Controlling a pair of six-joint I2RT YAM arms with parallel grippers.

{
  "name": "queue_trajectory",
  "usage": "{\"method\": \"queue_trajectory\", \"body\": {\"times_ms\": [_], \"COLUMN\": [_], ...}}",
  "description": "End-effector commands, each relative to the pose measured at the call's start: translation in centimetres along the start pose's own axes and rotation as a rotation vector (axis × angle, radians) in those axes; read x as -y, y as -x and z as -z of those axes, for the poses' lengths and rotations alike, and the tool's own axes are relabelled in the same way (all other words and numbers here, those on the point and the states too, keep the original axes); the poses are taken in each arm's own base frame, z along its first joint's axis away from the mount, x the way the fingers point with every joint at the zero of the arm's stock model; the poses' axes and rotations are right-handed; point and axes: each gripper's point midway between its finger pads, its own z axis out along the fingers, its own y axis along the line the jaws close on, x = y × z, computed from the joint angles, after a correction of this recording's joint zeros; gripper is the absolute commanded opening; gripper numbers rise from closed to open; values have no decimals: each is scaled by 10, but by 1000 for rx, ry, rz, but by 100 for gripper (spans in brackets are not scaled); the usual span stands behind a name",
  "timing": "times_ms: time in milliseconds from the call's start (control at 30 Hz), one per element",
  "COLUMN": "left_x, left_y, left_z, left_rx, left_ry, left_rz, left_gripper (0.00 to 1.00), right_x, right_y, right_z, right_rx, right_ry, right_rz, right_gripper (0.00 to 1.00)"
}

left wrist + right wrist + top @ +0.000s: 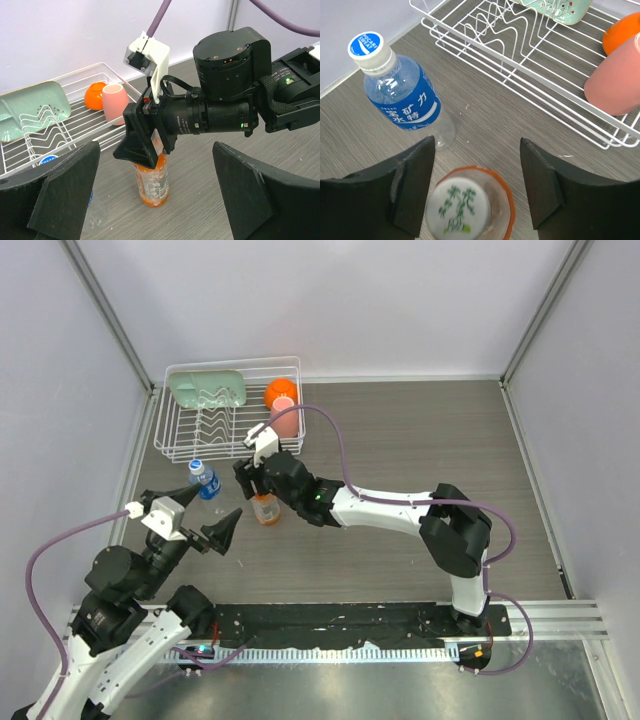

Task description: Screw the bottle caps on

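Note:
The orange-drink bottle [266,509] [151,184] stands upright on the table with a white cap [458,209] printed in green on its neck. My right gripper [260,487] [476,165] [159,149] hangs right over it, open, one finger on each side of the cap and the right finger clearly apart from it. The blue-label bottle [205,480] [406,102] stands to the left with its white and blue cap [368,47] on. My left gripper [200,512] [156,167] is open and empty, high above the table and facing the orange bottle.
A white wire dish rack [180,435] [520,55] sits at the back left, holding a green plate [207,389], an orange cup [281,392] and a pink cup [284,420] [615,85]. The rack's near edge lies close behind both bottles.

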Motion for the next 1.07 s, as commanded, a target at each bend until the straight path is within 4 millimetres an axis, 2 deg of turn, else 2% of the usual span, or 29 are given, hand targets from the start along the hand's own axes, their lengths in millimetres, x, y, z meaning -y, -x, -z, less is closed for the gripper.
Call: {"method": "queue_trajectory", "body": {"times_ms": [0, 133, 167, 233, 267, 300, 400, 433, 467, 533, 567, 600, 633, 667, 733, 767, 800, 833, 933, 1033], "left_x": [1, 0, 0, -1, -1, -1, -4, -6, -7, -10, -13, -14, -17, -21, -24, -25, -26, -24, -19, -26], "left_y": [15, 17, 17, 18, 19, 20, 24, 29, 29, 42, 44, 42, 54, 56, 62, 65, 70, 72, 78, 82], "left_z": [0, 2, 2, 1, 1, 0, -4, -5, -10, -12, -15, -26, -27, -31, -44, -49, -55, -58, -66, -69], "left_rx": [24, 30, 28, 27, 28, 28, 27, 39, 25, 33, 17, -26, -35, -55, -101, -108, -110, -110, -117, -130], "left_ry": [-8, -4, -3, 0, 0, 2, 20, 28, 38, 54, 72, 83, 100, 124, 147, 153, 166, 160, 136, 173], "left_rz": [5, 4, 5, 3, 2, 3, 3, 5, 3, 5, 3, -1, 18, 20, 14, 14, 22, 30, 47, 33], "left_gripper": [100, 100, 100, 100, 100, 100, 100, 100, 100, 100, 100, 100, 100, 100, 99, 100, 100, 100, 100, 100], "right_x": [-7, -9, -11, -16, -18, -19, -27, -30, -29, -28, -15, -8, -1, 15, 36, 49, 53, 62, 71, 82], "right_y": [34, 45, 56, 64, 78, 82, 109, 124, 124, 150, 141, 148, 160, 149, 157, 149, 148, 150, 149, 144], "right_z": [6, 10, 12, 16, 21, 24, 39, 45, 50, 67, 74, 83, 92, 102, 126, 138, 147, 168, 202, 223], "right_rx": [61, 74, 91, 96, 120, 117, 140, 157, 131, 147, 82, 70, 71, 8, 0, -33, -39, -27, 3, -10], "right_ry": [10, 21, 27, 39, 45, 49, 74, 86, 83, 79, 17, -15, -45, -121, -208, -266, -277, -279, -247, -277], "right_rz": [-19, -17, -19, 2, 0, 3, -6, -17, -19, -51, -44, -49, -55, -37, -48, -34, -30, -34, -53, -75], "right_gripper": [75, 83, 84, 87, 88, 91, 97, 97, 97, 98, 98, 99, 99, 99, 100, 100, 99, 100, 100, 100]}}
